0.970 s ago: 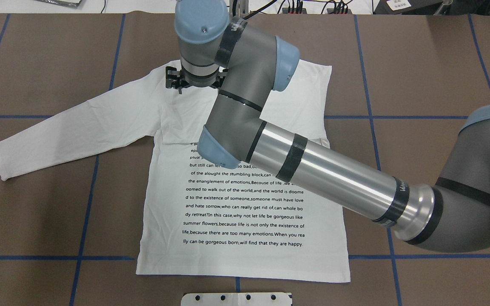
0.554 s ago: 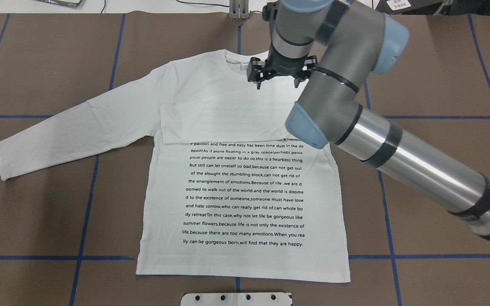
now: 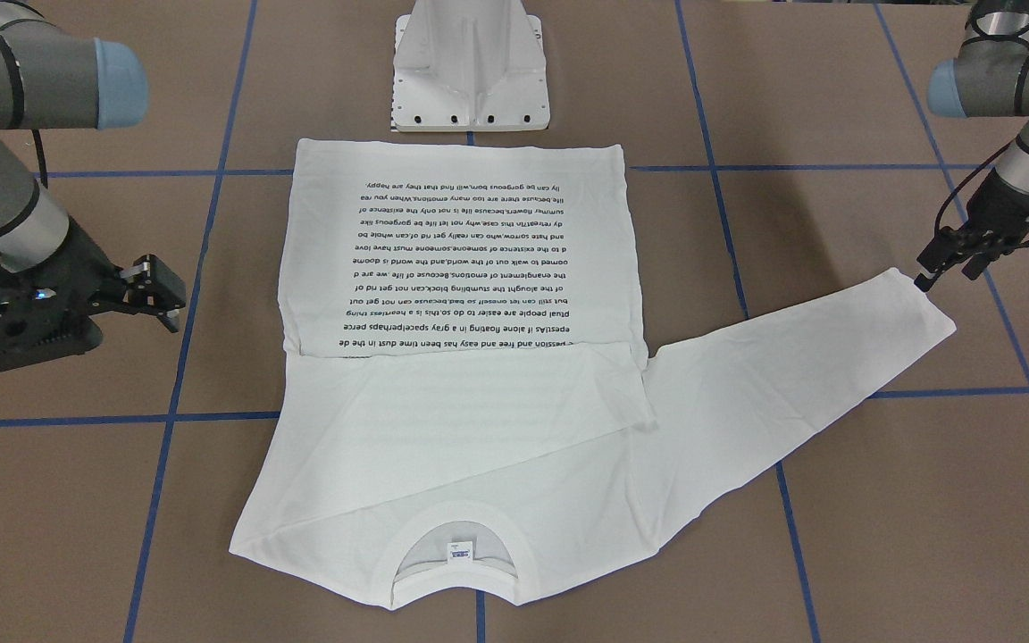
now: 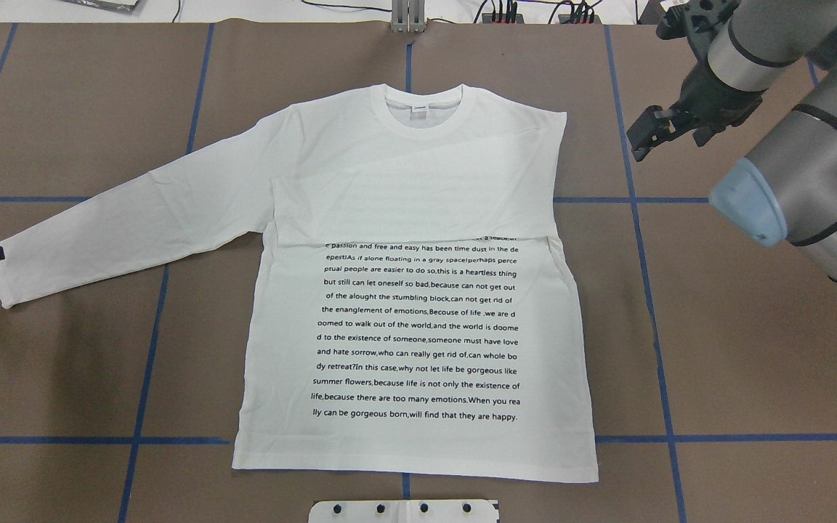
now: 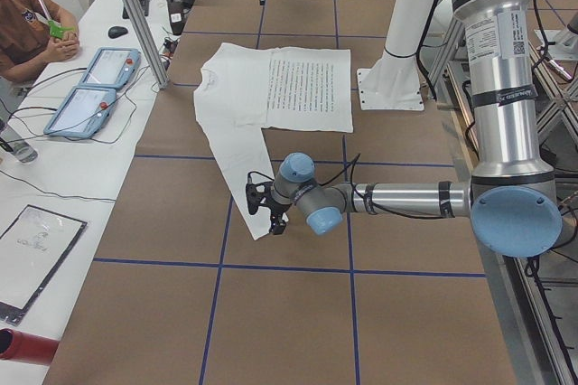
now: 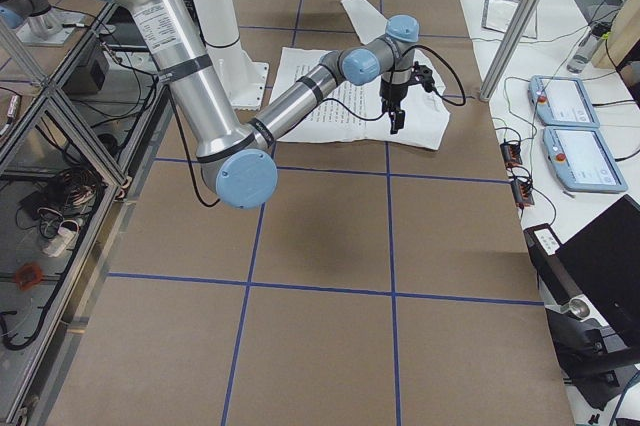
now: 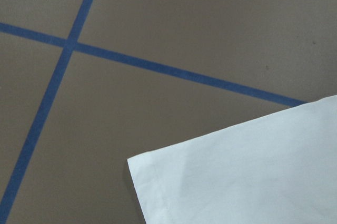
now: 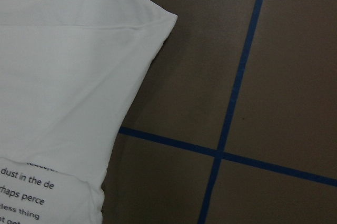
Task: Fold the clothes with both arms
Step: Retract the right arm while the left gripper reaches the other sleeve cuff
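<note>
The clothes are one white long-sleeved shirt (image 4: pixel 418 327) lying flat on the brown table, black text facing up and collar (image 4: pixel 426 109) at the far side. One sleeve is folded across the chest (image 3: pixel 479 402). The other sleeve (image 4: pixel 128 218) stretches out to the left of the overhead view. My left gripper (image 3: pixel 943 271) hovers open just beside that sleeve's cuff (image 3: pixel 925 313), which also fills the corner of the left wrist view (image 7: pixel 237 171). My right gripper (image 4: pixel 640 142) hangs open and empty over bare table, off the shirt's shoulder (image 8: pixel 68 77).
The white pedestal base (image 3: pixel 470 71) stands just in front of the shirt's hem. Blue tape lines (image 4: pixel 651 290) grid the table. In the exterior left view a seated person (image 5: pixel 27 23) and two teach pendants (image 5: pixel 90 87) are at a side table beyond a metal post (image 5: pixel 135 14).
My right arm swung from above the shirt's collar area to the right, off the shirt. The left gripper's tip came into the overhead view at the sleeve cuff. The shirt has not moved.
</note>
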Controlling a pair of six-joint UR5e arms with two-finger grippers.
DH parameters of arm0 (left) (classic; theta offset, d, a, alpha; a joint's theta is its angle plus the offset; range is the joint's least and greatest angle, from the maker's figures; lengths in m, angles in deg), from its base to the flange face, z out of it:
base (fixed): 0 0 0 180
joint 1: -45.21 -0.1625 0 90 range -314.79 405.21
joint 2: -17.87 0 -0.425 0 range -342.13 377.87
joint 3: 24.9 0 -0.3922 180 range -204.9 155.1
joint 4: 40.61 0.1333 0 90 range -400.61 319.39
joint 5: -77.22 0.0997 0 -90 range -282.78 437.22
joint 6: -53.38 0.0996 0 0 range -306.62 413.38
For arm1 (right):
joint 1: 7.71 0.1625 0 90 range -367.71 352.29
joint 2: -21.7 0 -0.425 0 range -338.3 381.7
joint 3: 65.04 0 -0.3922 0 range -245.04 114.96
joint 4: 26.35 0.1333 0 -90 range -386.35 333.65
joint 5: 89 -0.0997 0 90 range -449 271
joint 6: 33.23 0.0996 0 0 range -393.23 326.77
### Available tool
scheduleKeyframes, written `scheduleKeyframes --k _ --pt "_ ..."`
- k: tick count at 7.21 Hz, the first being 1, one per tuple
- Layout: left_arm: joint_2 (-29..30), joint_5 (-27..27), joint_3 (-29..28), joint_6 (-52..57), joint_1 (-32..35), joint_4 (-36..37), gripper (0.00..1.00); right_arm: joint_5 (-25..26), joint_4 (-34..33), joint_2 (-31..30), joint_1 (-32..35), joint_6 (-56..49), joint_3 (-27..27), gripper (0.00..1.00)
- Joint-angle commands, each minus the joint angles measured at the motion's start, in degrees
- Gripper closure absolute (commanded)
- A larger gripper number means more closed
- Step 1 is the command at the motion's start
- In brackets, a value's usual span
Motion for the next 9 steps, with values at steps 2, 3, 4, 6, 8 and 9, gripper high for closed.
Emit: scheduleKeyframes --k 2,3,4,6,8,9 --pt "0.75 1.11 -6.35 -0.77 -2.08 -5.91 0.01 -0.77 -2.93 -2.88 1.43 -2.95 3.05 0.0" --pt "0.92 1.19 -6.35 -0.68 -2.87 -5.92 0.01 -0.77 -3.37 -2.89 1.69 -2.95 3.23 0.0" --pt "1.36 1.63 -6.09 -0.68 -4.01 -5.83 0.01 -0.77 -3.98 -2.8 2.04 -2.95 3.58 0.0" --pt "1.8 2.51 -6.09 -0.59 -4.9 -5.66 0.08 -0.77 -4.25 -2.8 2.31 -2.95 3.67 0.0" --pt "1.8 2.51 -6.09 -0.5 -4.9 -5.65 0.32 -0.69 -4.34 -2.63 2.31 -2.52 3.67 0.0" --pt "1.89 2.43 -6.0 -0.5 -4.82 -5.65 0.55 -0.69 -4.34 -2.36 2.31 -2.34 3.67 0.0"
